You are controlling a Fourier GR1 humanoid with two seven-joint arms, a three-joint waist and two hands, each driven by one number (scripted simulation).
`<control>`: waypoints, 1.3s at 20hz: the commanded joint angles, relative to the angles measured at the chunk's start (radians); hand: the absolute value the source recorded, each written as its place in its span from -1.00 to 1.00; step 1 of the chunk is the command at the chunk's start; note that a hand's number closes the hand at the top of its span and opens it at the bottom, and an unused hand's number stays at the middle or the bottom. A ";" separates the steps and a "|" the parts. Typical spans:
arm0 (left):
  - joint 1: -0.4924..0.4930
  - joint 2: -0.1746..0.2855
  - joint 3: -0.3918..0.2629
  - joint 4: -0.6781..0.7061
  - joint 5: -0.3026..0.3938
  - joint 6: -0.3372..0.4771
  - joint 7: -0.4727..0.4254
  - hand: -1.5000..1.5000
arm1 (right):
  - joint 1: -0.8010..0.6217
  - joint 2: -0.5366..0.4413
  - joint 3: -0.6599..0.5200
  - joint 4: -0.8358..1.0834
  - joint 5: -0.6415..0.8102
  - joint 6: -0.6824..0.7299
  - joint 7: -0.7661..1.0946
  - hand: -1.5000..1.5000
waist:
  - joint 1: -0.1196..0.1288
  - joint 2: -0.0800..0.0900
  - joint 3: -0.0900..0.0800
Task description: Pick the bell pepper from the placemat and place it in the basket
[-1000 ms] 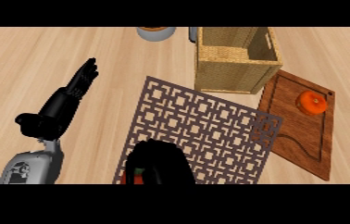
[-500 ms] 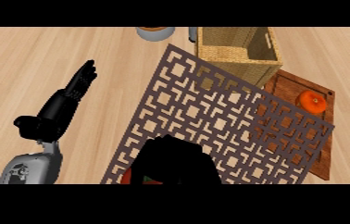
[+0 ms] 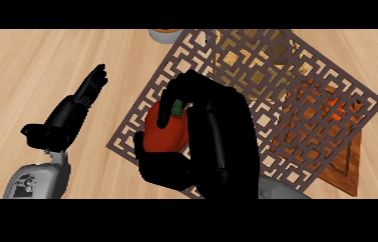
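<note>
Item: bell pepper (image 3: pixel 164 131), clasped in my right hand (image 3: pixel 214 136).
Pale wood counter (image 3: pixel 66 56); lattice placemat (image 3: pixel 295 86) behind; left hand (image 3: pixel 74 111) straight-fingered.

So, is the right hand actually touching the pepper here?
Touching. The head view shows the right hand curled round the pepper, fingers over its top and thumb below it, with no gap.
</note>
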 commanded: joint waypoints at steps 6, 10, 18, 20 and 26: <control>0.026 -0.013 -0.011 -0.030 -0.003 -0.003 0.005 0.00 | -0.139 0.007 -0.264 0.241 -0.002 -0.088 -0.063 1.00 | 0.002 0.001 0.001; -0.030 0.035 0.043 0.018 0.030 -0.035 0.012 0.00 | -0.182 -0.022 -0.389 0.376 -0.002 -0.167 -0.147 1.00 | 0.003 0.005 0.001; -0.008 0.024 0.037 0.020 0.017 -0.036 -0.007 0.00 | -0.182 -0.110 -0.538 0.517 -0.124 -0.111 -0.316 1.00 | -0.002 0.002 0.001; 0.035 0.013 0.017 0.002 -0.003 -0.033 -0.048 0.00 | -0.206 -0.122 -0.578 0.585 -0.165 -0.107 -0.380 1.00 | 0.003 0.002 0.001; -0.012 -0.004 0.018 0.016 -0.003 -0.018 -0.010 0.00 | -0.118 -0.136 -0.626 0.720 -0.211 -0.210 -0.627 1.00 | 0.002 0.004 0.001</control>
